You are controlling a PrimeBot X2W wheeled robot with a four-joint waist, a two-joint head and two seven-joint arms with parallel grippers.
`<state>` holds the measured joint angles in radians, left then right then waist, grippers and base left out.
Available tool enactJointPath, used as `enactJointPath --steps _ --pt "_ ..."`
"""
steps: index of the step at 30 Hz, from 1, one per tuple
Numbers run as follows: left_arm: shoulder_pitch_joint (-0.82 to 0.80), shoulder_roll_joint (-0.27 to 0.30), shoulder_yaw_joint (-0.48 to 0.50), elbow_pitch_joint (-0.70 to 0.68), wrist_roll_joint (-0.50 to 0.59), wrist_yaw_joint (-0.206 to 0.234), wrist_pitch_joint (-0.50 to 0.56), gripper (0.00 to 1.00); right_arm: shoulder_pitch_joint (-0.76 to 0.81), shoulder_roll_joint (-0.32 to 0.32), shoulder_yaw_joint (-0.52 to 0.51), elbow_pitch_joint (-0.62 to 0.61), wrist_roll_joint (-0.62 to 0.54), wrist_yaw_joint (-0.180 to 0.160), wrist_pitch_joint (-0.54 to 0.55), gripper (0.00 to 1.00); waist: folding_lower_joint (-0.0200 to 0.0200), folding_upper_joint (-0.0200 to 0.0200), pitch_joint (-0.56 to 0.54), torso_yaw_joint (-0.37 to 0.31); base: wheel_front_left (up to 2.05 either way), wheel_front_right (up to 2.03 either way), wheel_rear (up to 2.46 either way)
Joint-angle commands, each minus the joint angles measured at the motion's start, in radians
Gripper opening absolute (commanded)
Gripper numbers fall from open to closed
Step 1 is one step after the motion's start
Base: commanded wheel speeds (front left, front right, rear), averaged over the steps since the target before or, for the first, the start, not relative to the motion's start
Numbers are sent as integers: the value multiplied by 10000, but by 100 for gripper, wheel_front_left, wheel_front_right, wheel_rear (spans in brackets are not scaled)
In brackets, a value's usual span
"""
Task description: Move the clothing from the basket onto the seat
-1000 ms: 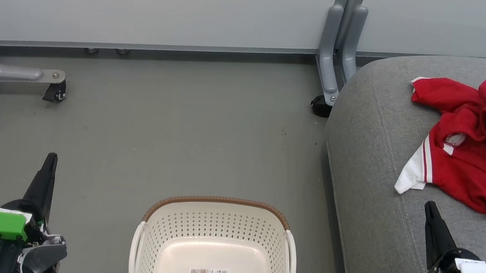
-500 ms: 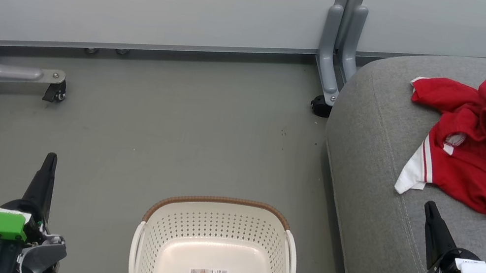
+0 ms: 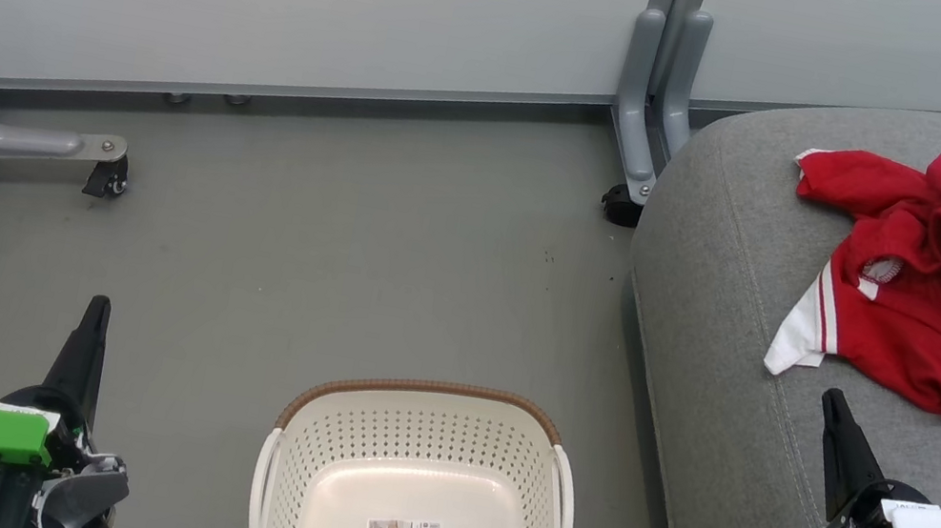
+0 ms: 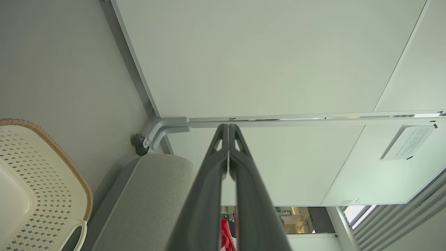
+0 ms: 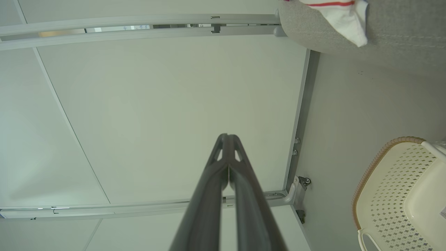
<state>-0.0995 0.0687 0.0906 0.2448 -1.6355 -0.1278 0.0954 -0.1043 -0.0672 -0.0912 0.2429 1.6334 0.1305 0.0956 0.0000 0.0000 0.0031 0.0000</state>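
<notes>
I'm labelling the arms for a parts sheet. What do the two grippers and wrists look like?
The left gripper has long, dark, tapering fingers and a bright green wrist cover; the right gripper has the same fingers and a white cover with black screws.

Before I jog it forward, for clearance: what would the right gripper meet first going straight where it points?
Likely the wall panel; the right gripper aims at it, with the seat and clothing off to one side. Distance is unclear.
</notes>
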Motion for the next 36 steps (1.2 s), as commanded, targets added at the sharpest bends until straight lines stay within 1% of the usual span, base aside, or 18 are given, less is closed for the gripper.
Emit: enactJointPath --steps 1,36 --pt "-171 -28 21 9 66 -52 34 0 -67 17 -39 24 -51 4 50 0 0 0 0 0 0 0 0" --pt "-182 -70 122 10 129 -52 94 0 -77 62 -116 29 -118 4 106 0 0 0 0 0 0 0 0"
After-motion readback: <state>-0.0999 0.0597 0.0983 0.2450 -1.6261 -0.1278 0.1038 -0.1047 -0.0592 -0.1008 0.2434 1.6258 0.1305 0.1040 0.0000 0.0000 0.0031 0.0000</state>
